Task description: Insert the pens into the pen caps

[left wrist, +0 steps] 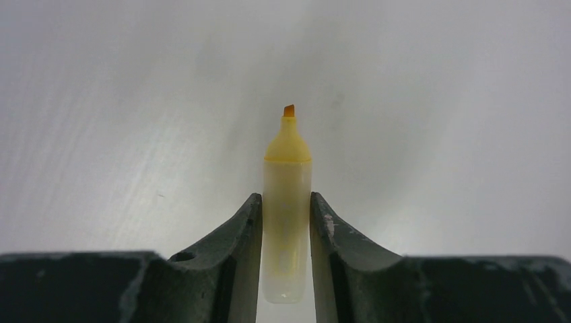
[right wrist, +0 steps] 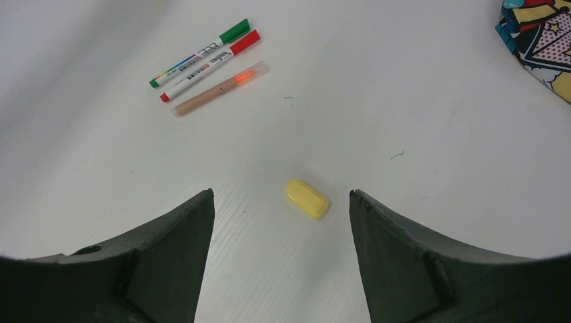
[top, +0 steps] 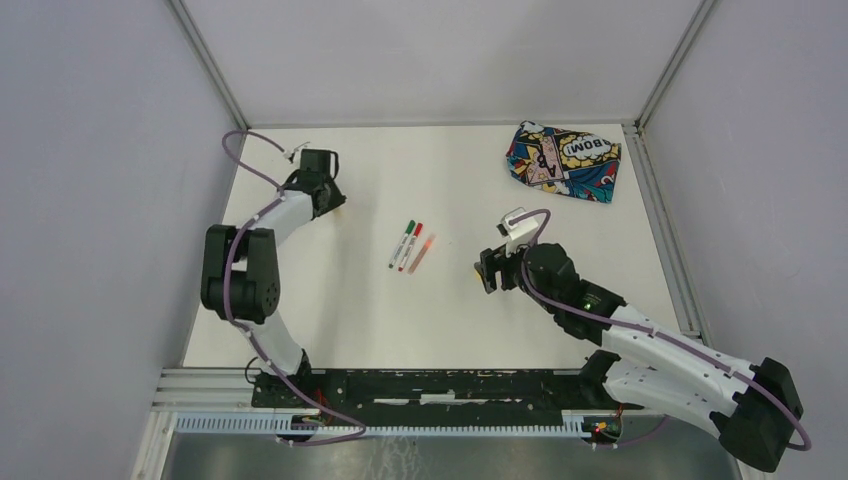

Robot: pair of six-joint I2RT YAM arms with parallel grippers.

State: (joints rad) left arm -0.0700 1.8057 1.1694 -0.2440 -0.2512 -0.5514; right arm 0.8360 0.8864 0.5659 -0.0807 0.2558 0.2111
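My left gripper (left wrist: 286, 198) is shut on the yellow pen (left wrist: 287, 202), gripping its pale barrel, with the bare tip pointing away from the wrist camera. In the top view this gripper (top: 330, 197) is at the table's far left. My right gripper (right wrist: 281, 193) is open and empty well above the table, with the yellow cap (right wrist: 307, 198) lying below, seen between its fingertips, nearer the right one. In the top view the right gripper (top: 488, 270) is at mid-table. The green pen (right wrist: 198, 54), red pen (right wrist: 209, 66) and orange pen (right wrist: 219, 89) lie side by side beyond it, and also show in the top view (top: 410, 247).
The comic-print pouch (top: 563, 160) lies at the far right of the table and shows in the corner of the right wrist view (right wrist: 539, 33). Grey walls enclose the table on three sides. A slotted rail (top: 400, 400) runs along the near edge.
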